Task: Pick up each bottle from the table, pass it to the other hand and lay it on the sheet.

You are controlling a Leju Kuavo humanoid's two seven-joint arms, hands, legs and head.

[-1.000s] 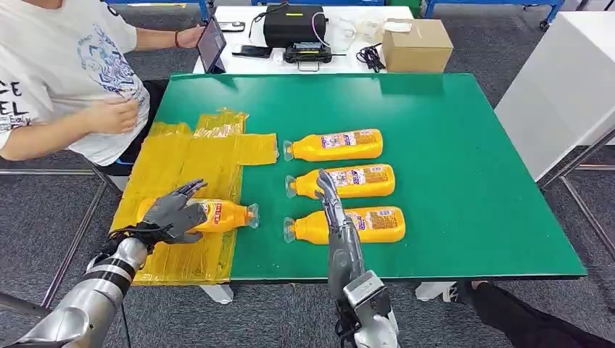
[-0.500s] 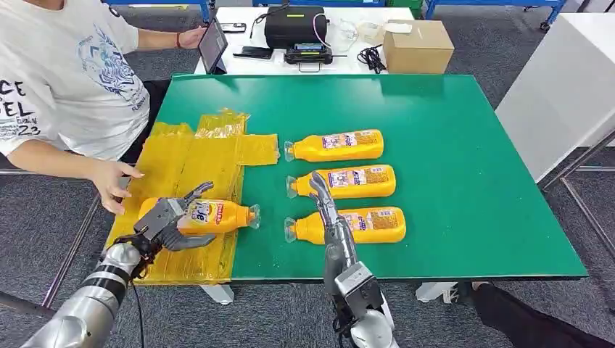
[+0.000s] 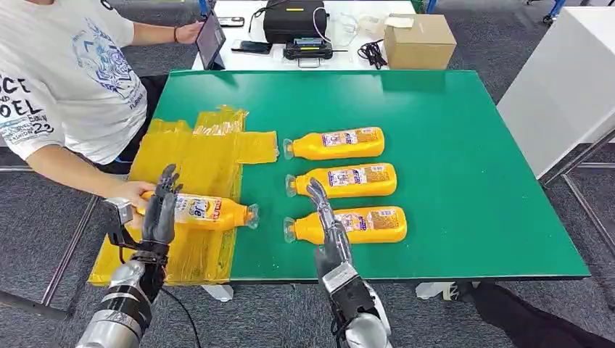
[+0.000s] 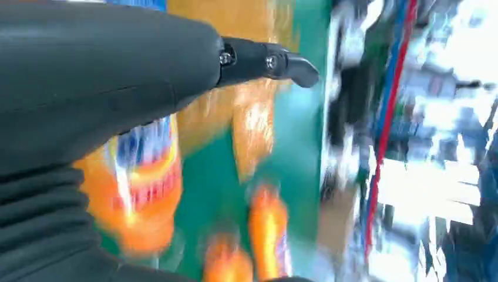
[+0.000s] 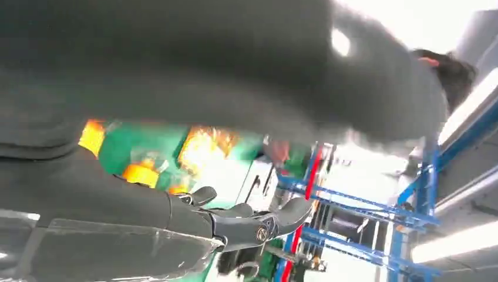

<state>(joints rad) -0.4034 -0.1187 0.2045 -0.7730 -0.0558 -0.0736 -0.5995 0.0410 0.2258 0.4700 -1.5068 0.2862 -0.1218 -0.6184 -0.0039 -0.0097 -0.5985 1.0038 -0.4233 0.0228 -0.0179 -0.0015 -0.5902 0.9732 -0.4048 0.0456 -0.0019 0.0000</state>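
While the orange bottle (image 3: 207, 211) lay on the yellow sheet (image 3: 190, 156), the left hand (image 3: 159, 215) hovered over its base with fingers spread, holding nothing; it should lift straight clear. The right hand (image 3: 325, 217) stood empty, fingers extended, over the nearest bottle (image 3: 355, 225) on the green table (image 3: 450, 145).

A green table (image 3: 450, 145) carries a yellow sheet (image 3: 210, 148) at its left edge; three orange bottles (image 3: 335, 144) lie just right of the sheet, a fourth bottle (image 3: 210, 212) on it
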